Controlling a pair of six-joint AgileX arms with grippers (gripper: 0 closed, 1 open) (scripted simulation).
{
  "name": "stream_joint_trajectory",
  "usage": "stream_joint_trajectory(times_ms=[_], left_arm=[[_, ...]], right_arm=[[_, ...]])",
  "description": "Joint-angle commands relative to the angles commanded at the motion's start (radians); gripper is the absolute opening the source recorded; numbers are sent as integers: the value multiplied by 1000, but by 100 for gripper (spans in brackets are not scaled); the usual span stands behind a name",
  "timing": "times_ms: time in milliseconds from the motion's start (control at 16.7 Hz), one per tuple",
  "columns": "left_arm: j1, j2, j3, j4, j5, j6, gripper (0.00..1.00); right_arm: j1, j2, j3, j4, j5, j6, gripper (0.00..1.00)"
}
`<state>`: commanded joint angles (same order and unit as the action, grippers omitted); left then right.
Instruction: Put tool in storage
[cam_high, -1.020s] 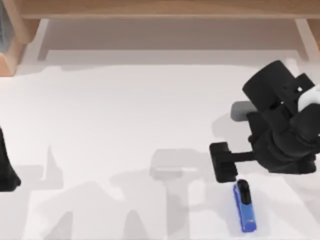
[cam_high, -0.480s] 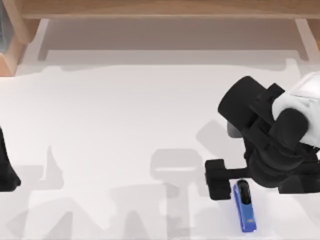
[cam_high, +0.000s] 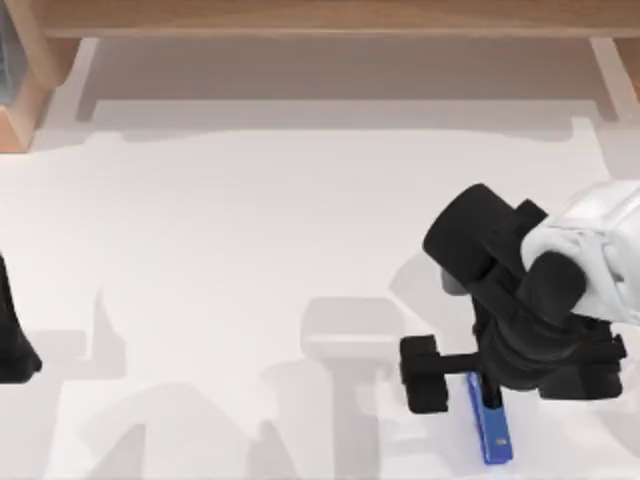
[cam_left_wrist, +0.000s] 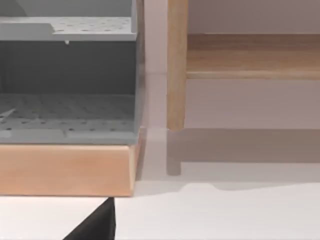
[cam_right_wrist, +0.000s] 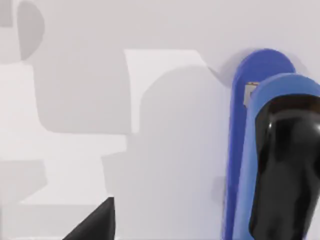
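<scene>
Top view: a pale, near-white bench (cam_high: 250, 230) spreads under soft grey shadows, bounded at the far edge by a light wooden frame (cam_high: 330, 18) with a wooden post at either end. The right arm (cam_high: 560, 290), black with a white shell, reaches over the near right part of the bench. Its end effector (cam_high: 455, 372) hangs directly above the dark end of the tool (cam_high: 492, 428), one black finger (cam_high: 424, 373) standing out to the left of the tool, apart from it; the other finger is hidden under the wrist, so whether the end effector is released or clenched cannot be told. The tool, a narrow bright-blue bar, lies flat on the bench near its front edge, lengthwise toward the camera's near side, with a small pale label mark by its near end; no writing on it can be read. The left arm (cam_high: 14, 335) sits parked at the bench's left edge, a black shape only.

Left wrist view: a grey storage unit (cam_left_wrist: 67, 80) with perforated shelves rests on a light wooden base (cam_left_wrist: 65, 170), beside a wooden post (cam_left_wrist: 176, 65) and a wooden rail along a pale wall. White bench surface runs in front, and a black corner of the left end effector (cam_left_wrist: 97, 225) shows, its state impossible to tell.

Right wrist view: the tool (cam_right_wrist: 260, 145) fills one side close up, blue body with a glossy black rounded top, lying on the white bench among grey shadows. A small pale label (cam_right_wrist: 248, 94) sits near its rounded blue tip; nothing legible. A black corner of the right end effector (cam_right_wrist: 97, 225) shows.
</scene>
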<state>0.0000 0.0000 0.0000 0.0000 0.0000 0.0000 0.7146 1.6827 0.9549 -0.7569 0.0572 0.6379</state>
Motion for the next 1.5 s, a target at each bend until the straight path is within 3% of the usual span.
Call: stream_joint_trajectory(times_ms=[240,480,1260,1500], left_arm=[[0,0,0,0,0,0,100],[0,0,0,0,0,0,100],[0,0,0,0,0,0,100],[0,0,0,0,0,0,100]], right_arm=[[-4,68,-61,126,0,-3,100],[-5,72,-64,133,0,-3,100],[-5,72,-64,133,0,-3,2],[-5,72,-64,133,0,-3,0]])
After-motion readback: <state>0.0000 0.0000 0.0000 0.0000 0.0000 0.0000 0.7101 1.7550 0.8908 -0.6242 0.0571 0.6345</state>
